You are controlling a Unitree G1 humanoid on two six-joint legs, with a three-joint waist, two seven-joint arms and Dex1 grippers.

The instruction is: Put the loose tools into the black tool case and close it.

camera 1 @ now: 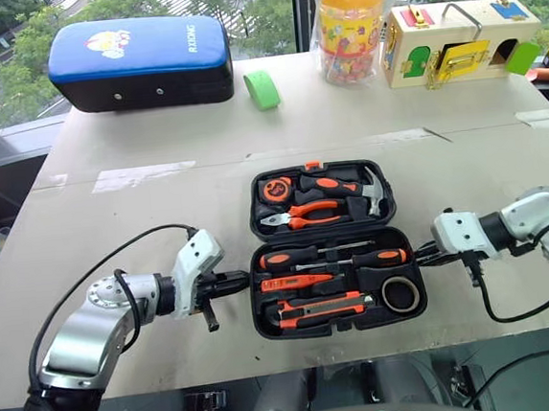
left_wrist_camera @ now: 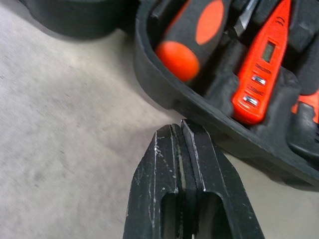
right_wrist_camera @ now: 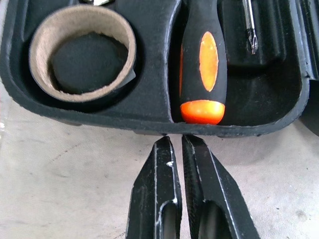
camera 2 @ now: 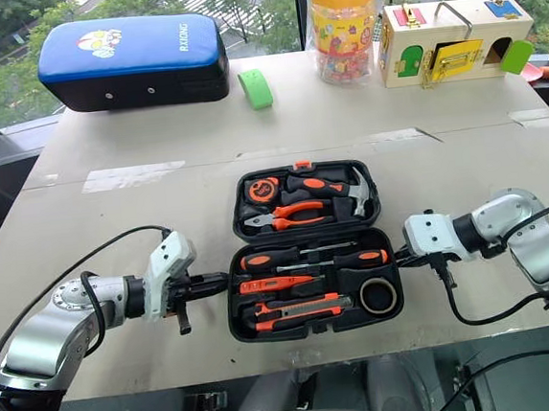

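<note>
On the table (camera 1: 159,206), your open black tool case (camera 1: 341,317) holds the tools; left gripper (camera 1: 241,279) and right gripper (camera 1: 422,260) flank it, fingers closed, empty.

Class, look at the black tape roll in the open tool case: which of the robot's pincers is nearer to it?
Right. The right pincer sits just outside the case's edge beside the black tape roll. The left pincer is at the opposite side of the tool case, across its width.
</note>
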